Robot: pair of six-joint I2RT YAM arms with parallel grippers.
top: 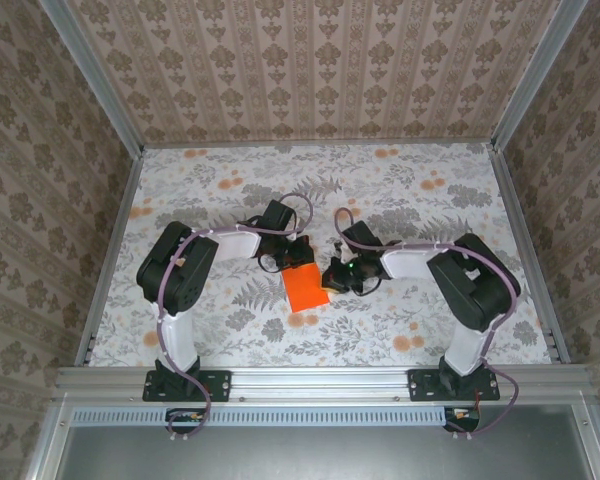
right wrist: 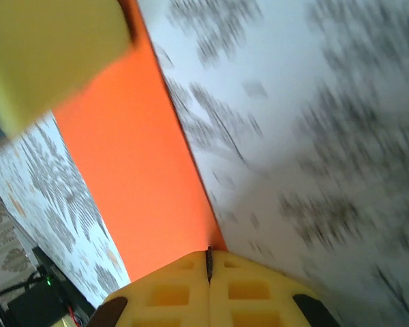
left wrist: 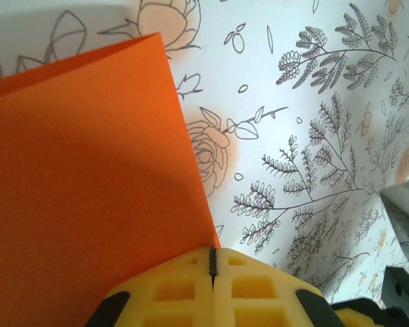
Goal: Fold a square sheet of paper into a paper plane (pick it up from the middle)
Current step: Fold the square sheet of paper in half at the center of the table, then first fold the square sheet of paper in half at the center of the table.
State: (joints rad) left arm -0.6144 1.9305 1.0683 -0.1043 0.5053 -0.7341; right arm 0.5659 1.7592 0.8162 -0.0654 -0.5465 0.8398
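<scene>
Centrally, in the overhead view, the square sheet of paper (top: 306, 288) shows as a vivid orange oblong, slightly tilted. It sits over the floral desk (top: 430, 210), between the two wrists that meet at mid-frame.

Left jaws: clenched. The yellow pads (left wrist: 174, 293) are pressed together at the bottom of the left wrist view. The sheet's right-hand edge runs down into their seam, so they grasp the paper at that edge.

Right jaws: likewise clenched. The pads (right wrist: 245, 289) meet at bottom centre of the right wrist view, and the orange edge ends exactly at their seam. The cloth around them is smeared with blur, as they move without gripping the sheet.

Progress, offered as a judgement: early. The sheet is held at one point, by the left jaws, near the middle of the desk. From above its outline reads narrower than a square, which fits either a first half-fold or a sheet tipped up off the cloth. No pointed nose, diagonal corner folds or wing creases are visible. The orange surface at the left of the left wrist view is smooth and unmarked.

Remaining work: the centre crease (unless it is already made), both nose folds and the wings. That is nearly the whole paper plane.
</scene>
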